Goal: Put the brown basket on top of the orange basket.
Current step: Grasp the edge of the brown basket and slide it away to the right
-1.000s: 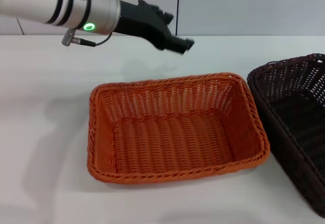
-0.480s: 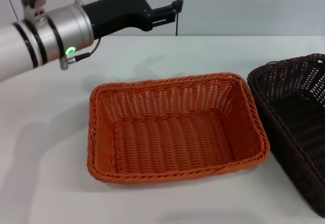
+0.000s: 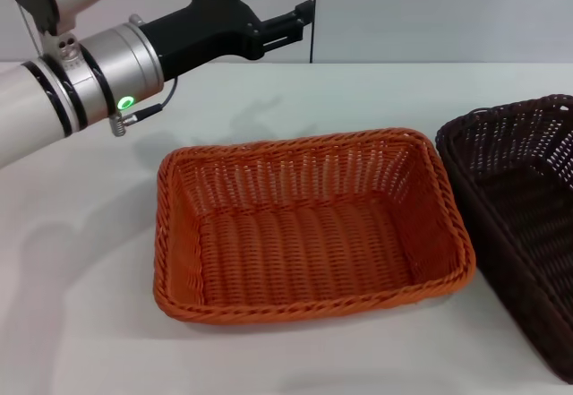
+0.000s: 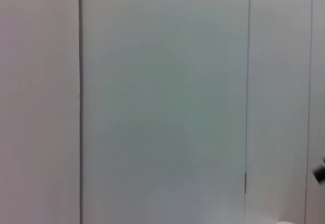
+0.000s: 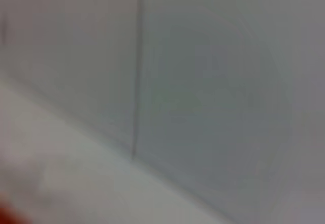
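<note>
The brown basket (image 3: 519, 225) sits on the white table (image 3: 81, 323) at the robot's right, partly cut off by the head view's edge, its near rim just beside the orange basket (image 3: 304, 225), which rests upright and empty at the middle of the table. Neither basket is stacked on the other. The left gripper (image 3: 279, 3) hangs raised above the far side of the table, well apart from both baskets, fingers spread with nothing between them.
</note>
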Tool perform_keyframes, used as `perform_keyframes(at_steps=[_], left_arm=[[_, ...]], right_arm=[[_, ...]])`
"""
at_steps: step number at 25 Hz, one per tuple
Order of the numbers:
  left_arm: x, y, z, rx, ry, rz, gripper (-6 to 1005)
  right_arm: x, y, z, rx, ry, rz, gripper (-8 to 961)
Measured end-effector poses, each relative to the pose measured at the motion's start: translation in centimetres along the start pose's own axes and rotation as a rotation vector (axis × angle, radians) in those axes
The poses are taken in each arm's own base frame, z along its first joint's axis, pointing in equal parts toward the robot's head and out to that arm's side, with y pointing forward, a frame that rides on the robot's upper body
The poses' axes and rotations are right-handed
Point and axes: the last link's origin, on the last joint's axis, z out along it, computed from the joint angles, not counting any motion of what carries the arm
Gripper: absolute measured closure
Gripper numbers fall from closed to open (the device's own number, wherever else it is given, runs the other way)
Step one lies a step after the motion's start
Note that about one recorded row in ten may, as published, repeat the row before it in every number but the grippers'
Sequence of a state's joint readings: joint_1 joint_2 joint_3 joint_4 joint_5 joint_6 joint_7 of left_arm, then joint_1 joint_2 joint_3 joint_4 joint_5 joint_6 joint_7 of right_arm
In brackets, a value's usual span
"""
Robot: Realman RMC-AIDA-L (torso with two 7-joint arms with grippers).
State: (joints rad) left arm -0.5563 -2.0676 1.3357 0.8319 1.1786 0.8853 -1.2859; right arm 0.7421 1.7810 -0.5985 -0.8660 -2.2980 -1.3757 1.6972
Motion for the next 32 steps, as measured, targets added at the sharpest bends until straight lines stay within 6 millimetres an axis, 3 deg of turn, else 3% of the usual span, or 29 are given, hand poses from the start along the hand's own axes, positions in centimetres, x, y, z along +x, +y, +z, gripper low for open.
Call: perform_keyframes(at_steps=[6, 10, 21, 27, 32], left_arm=[[-0.3, -0.1, 0.4, 0.010, 0.017, -0.031, 165], [-0.6, -0.2, 0.5, 0.020, 0.032, -0.056, 165], [-0.6, -0.8, 0.5, 0.059, 0.043, -0.083, 165], [-0.8, -0.9, 0.9, 0.069, 0.048, -0.112, 165], [-1.2, -0.7, 1.6, 0.066, 0.042, -0.130, 165]], right_arm=[[0.5, 1.5, -0.7, -0.120, 0.160, -0.163, 397], [2.5, 3.0, -1.4, -0.232, 0.289, -0.212, 397], [5.7, 7.2, -2.2, -0.502, 0.336, -0.266, 396], [7.6, 10.2, -1.2, -0.609, 0.420, -0.306, 397], [8.0, 11.2, -0.9, -0.635, 0.449, -0.329, 397]])
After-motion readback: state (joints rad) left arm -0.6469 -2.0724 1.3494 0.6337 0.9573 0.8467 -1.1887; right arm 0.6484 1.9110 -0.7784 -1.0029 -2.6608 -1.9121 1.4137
